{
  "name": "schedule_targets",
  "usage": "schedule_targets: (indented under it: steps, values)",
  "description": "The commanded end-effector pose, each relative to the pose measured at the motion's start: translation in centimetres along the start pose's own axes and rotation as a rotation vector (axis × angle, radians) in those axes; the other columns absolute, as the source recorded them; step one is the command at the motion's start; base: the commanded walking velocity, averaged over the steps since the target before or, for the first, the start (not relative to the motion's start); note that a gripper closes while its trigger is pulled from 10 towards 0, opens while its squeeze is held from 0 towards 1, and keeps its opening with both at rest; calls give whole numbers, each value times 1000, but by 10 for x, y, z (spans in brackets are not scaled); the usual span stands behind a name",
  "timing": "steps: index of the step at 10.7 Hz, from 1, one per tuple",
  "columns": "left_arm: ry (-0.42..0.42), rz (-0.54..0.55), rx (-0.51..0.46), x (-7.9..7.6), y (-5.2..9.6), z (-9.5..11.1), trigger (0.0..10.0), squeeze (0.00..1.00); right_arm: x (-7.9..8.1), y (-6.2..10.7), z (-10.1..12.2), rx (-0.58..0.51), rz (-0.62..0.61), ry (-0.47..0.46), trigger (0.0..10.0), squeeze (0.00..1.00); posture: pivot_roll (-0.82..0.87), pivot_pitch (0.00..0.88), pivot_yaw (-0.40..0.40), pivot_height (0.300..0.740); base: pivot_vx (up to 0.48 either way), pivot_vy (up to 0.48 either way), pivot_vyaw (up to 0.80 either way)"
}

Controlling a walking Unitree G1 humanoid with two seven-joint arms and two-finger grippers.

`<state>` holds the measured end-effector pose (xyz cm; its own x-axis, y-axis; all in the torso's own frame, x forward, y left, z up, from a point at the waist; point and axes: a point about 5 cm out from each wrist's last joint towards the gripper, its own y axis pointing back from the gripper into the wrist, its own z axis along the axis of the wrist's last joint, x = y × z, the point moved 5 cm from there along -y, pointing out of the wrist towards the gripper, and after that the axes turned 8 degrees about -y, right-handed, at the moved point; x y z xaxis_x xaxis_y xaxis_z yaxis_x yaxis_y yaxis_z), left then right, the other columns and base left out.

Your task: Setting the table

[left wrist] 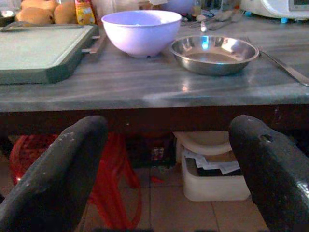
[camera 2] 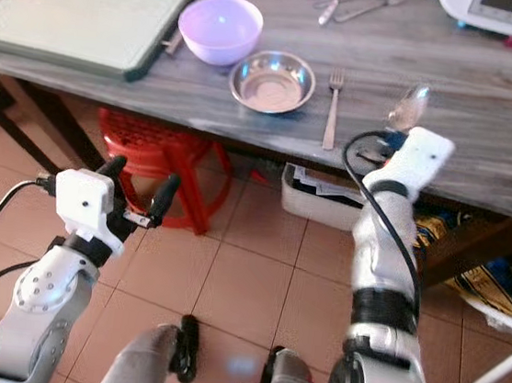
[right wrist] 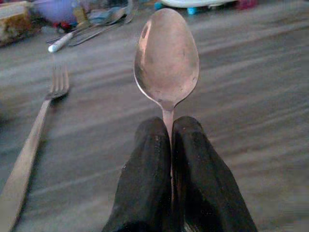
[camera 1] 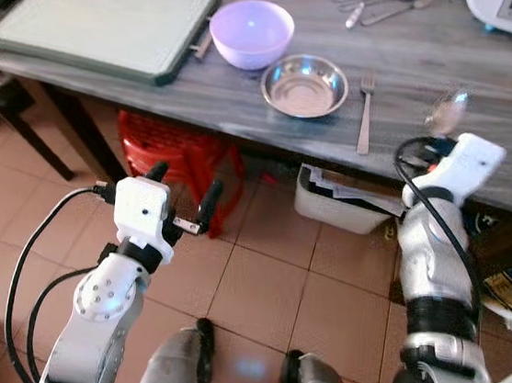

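Right wrist view: right gripper (right wrist: 170, 130) clamped shut on the neck of a spoon (right wrist: 166, 55), bowl of the spoon pointing away, held over the grey table (camera 2: 487, 116) and, as far as could be judged, not yet set down. Seen from the head camera near the table's front edge, spoon (camera 1: 447, 110) to the right of a fork (camera 1: 366, 112) already lying there with its handle toward that edge. Just left of the fork, a steel dish (camera 1: 305, 85); behind and left of it, touching or nearly so, a lilac bowl (camera 1: 251, 32). Further left, a green cutting board (camera 1: 100, 21) at the table's left end. More loose cutlery (camera 1: 379, 2) piled near the back edge. Left gripper (camera 1: 181, 197) held low before the table over the tiled floor, jaws wide apart, empty.

Judged partway done: dish and fork placed, spoon probably next to go down beside the fork. Beyond that, hard to say what remained.
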<state>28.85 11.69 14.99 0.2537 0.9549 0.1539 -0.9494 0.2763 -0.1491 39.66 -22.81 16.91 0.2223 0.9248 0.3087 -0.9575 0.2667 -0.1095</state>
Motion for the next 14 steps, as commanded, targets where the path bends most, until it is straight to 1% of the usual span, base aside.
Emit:
schedule_targets:
  steps: [1,2,3,4,6,7,9,12,14]
  values:
    - [-3,9,-5,3,2,2,10000,0,2,4,5,-20,7,-5,10000,0,42,202,53,740,0,0,0]
    - [-5,15,-3,4,2,0,10000,0,1,6,6,-23,5,-8,10000,0,40,198,51,740,0,0,0]
    - [-1,20,-8,5,-3,1,10000,0,4,9,10,-36,11,-18,10000,0,33,193,47,740,0,0,0]
    - [2,16,-16,4,-6,2,10000,0,6,10,12,-38,21,-29,10000,0,23,195,48,740,0,0,0]
    - [5,9,-22,2,-7,3,10000,0,13,12,17,-31,38,-92,10000,0,18,195,45,740,0,0,0]
    - [5,11,-25,2,-7,3,10000,0,15,15,20,-37,49,-86,10000,0,18,194,44,740,0,0,0]
    - [8,16,-29,2,-8,3,10000,0,16,23,25,-42,67,-63,10000,0,11,189,37,740,249,0,0]
    - [20,3,-33,-3,-10,3,10000,0,10,27,22,-20,59,-43,10000,0,2,180,37,740,270,0,0]
    - [20,0,-38,-4,-11,3,10000,0,9,28,24,-17,61,-33,10000,0,0,175,34,740,285,0,0]
